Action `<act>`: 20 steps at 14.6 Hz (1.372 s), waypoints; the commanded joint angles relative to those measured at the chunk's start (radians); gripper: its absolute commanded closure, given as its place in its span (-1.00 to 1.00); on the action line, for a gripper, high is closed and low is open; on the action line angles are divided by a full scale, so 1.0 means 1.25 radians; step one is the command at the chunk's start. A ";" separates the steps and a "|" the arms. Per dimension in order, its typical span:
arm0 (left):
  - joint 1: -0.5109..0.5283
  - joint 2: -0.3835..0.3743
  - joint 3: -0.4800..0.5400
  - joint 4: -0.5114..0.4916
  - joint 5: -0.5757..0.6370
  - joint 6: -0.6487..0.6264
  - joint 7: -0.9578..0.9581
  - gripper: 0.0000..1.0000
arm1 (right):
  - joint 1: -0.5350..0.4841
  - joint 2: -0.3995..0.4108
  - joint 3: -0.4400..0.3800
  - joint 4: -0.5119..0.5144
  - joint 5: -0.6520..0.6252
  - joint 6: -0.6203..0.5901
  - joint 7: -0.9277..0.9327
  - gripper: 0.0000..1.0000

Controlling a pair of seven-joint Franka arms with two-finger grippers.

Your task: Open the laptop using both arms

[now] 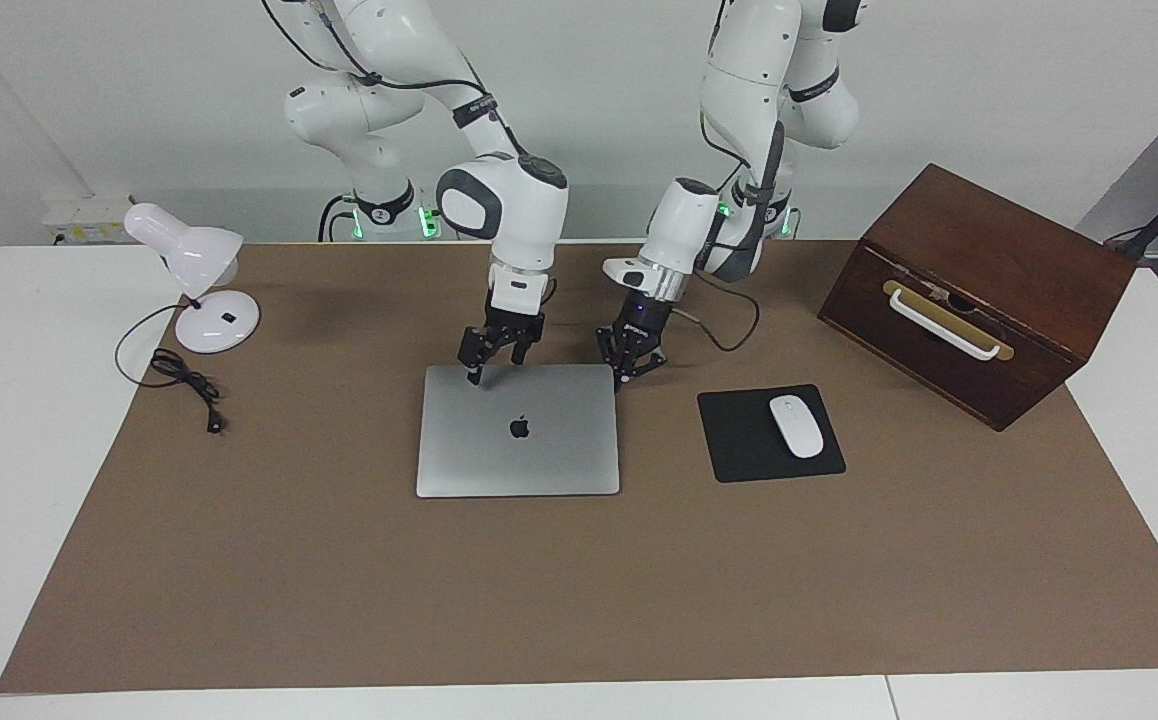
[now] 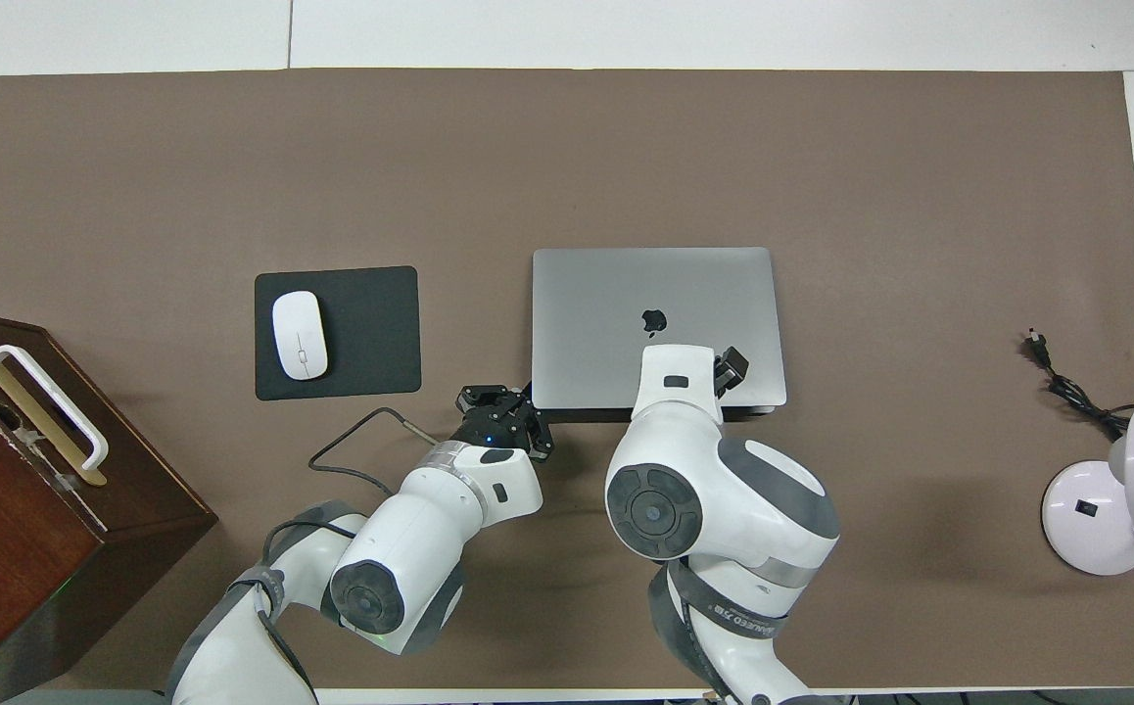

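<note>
Two grippers sit at the slightly open MacBook's robot-side edge. The left gripper, fingers pressed together, touches its corner; the right gripper tips the lid, its fingers wide open.

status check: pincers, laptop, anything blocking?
Left pincer shut, at laptop's robot-side corner toward mouse pad. Right pincer over robot-side edge, toward the lamp. Laptop slightly open. Nothing in the way.
</note>
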 commanded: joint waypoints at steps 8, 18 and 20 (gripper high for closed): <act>-0.030 0.055 -0.001 0.013 0.007 0.006 -0.005 1.00 | -0.052 0.022 -0.001 0.092 -0.038 -0.006 -0.057 -1.00; -0.031 0.058 -0.001 0.015 0.007 0.006 -0.005 1.00 | -0.108 0.052 -0.001 0.204 -0.025 -0.023 -0.150 -1.00; -0.031 0.058 -0.001 0.016 0.007 0.006 -0.004 1.00 | -0.110 0.061 0.000 0.226 -0.023 -0.032 -0.154 -1.00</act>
